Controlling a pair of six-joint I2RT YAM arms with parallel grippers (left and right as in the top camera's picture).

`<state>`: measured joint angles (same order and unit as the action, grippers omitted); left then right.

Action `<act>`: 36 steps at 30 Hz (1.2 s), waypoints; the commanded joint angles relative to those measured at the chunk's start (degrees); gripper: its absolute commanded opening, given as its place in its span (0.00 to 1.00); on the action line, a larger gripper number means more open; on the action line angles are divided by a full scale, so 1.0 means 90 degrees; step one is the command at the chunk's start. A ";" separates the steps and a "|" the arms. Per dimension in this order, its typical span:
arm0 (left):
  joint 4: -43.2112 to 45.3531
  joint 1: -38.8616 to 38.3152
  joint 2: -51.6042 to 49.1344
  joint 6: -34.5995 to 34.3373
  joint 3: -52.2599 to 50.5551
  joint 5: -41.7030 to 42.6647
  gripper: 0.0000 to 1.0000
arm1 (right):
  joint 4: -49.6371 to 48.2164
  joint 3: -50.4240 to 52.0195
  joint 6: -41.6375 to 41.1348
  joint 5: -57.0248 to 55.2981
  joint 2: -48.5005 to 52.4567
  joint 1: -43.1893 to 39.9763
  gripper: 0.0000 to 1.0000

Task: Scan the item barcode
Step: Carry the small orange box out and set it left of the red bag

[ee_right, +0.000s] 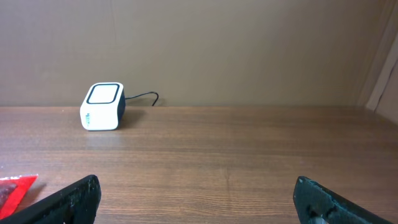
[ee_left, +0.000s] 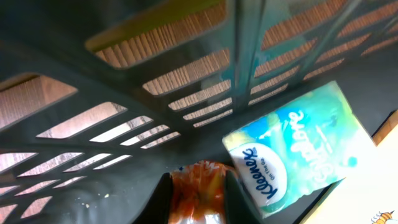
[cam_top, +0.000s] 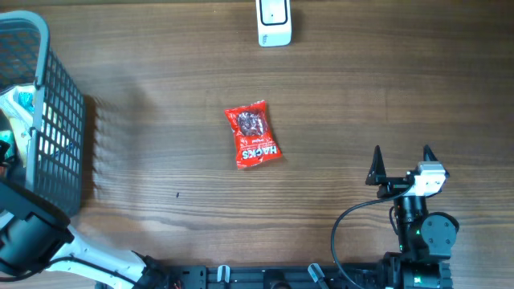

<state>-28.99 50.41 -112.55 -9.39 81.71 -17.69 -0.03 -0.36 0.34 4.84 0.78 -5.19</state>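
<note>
In the left wrist view my left gripper (ee_left: 199, 177) is down inside the grey basket (ee_left: 124, 56), shut on a crinkled orange packet (ee_left: 198, 202) pinched between its two black fingers. A teal and white Kleenex pack (ee_left: 298, 149) lies just to the right of it. From overhead the left gripper is out of view past the left edge. The white scanner (cam_top: 274, 22) stands at the far edge of the table and shows again as the scanner (ee_right: 102, 106) in the right wrist view. My right gripper (cam_top: 401, 160) hovers open and holds nothing, its fingers wide apart above the wood.
A red Hacks packet (cam_top: 254, 134) lies flat mid-table, between the basket and the right arm; its corner (ee_right: 12, 186) shows in the right wrist view. The scanner's cable trails behind it. My left arm (cam_top: 24, 233) reaches into the basket from the near left corner.
</note>
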 commanded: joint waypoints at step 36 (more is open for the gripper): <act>-0.2244 -0.6518 0.1297 -0.1787 0.0185 0.3458 0.73 | -0.0012 0.0007 0.0085 -0.0046 -0.0036 -0.0015 1.00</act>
<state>-48.51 -8.91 -103.81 -26.04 81.69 14.17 -0.03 -0.36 0.34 4.84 0.78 -5.19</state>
